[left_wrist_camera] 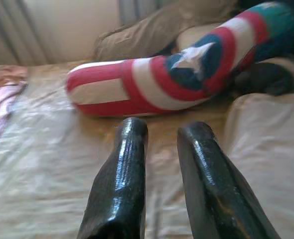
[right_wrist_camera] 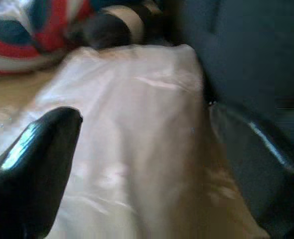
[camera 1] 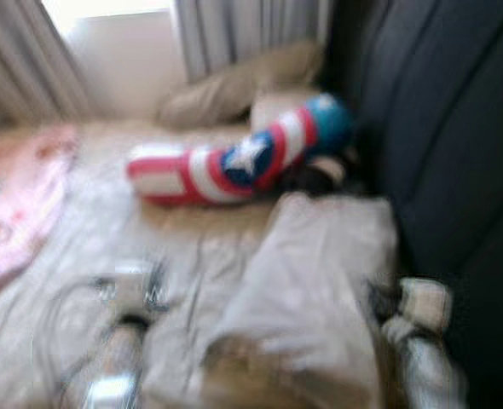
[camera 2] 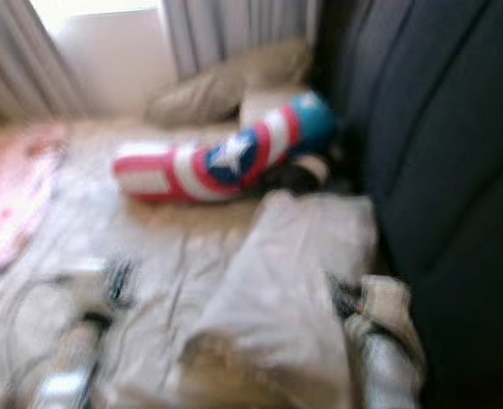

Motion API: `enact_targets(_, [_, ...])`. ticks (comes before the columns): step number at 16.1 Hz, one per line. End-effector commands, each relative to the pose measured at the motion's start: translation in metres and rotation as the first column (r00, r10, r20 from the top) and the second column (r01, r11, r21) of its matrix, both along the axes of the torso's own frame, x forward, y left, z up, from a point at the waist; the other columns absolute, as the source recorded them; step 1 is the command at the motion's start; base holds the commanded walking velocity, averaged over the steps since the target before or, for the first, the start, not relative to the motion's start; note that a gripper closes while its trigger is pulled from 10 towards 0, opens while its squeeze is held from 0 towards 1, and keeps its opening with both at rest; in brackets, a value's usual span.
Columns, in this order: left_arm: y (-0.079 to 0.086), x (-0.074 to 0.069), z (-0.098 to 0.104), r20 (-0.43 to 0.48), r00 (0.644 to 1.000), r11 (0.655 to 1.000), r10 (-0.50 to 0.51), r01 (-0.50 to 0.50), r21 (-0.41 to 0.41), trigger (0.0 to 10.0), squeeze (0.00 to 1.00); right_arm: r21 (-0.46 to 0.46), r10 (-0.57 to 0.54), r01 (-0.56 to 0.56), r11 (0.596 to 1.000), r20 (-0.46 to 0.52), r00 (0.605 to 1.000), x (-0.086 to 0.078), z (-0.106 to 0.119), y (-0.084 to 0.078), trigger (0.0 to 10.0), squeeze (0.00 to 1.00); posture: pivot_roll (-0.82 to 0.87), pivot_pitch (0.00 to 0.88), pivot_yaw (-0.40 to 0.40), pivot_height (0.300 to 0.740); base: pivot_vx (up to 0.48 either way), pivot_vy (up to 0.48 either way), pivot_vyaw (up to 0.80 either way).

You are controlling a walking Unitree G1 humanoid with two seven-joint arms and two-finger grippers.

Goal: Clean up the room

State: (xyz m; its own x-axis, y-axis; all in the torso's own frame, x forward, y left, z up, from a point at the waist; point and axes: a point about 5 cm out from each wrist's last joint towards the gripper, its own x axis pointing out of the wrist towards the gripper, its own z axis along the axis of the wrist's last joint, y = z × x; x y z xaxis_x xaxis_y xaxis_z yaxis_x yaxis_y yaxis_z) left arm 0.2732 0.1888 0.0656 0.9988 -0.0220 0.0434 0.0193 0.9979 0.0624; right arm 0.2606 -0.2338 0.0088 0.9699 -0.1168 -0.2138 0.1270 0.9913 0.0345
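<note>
Two pincers: left pincer (left_wrist_camera: pixel 162 134) narrowly parted, right pincer (right_wrist_camera: pixel 142 124) spread; striped cylindrical bolster (left_wrist_camera: pixel 182 74) ahead.

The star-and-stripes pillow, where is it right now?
The star-and-stripes pillow lies ahead on the bed in the head views, in front of the beige pillow by the curtains.
</note>
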Motion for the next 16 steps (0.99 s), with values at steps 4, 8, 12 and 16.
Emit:
enact_targets(4, [0.0197,-0.0127,-0.0092,-0.047,0.997,0.998,0.058,-0.057,0.023,10.0,0.0,0.024,0.011,-0.012,1.0,0.008,1.0,0.0036,-0.0005,0.0122,10.0,0.0,0.0,0.0,0.018,0.74,0.0,0.0,0.0])
enact_targets(8, [0.0191,-0.0125,-0.0088,-0.049,0.997,0.998,0.057,-0.056,0.023,10.0,0.0,0.019,0.007,-0.007,1.0,-0.021,1.0,0.004,-0.0026,0.0133,10.0,0.0,0.0,0.0,0.023,0.727,0.0,0.0,0.0])
enact_targets(12, [0.0172,-0.0105,-0.0077,-0.046,0.998,0.998,0.053,-0.052,0.021,10.0,0.0,0.011,0.008,-0.008,1.0,-0.018,1.0,0.0051,-0.0017,0.0129,10.0,0.0,0.0,0.0,0.022,0.693,0.0,0.0,0.0])
enact_targets(16, [0.0176,-0.0111,-0.0085,-0.051,0.997,0.998,0.058,-0.057,0.02,10.0,0.0,0.012,-0.006,0.006,1.0,-0.004,1.0,0.0046,-0.0004,0.0118,10.0,0.0,-0.01,0.0,0.023,0.693,0.0,0.0,0.0])
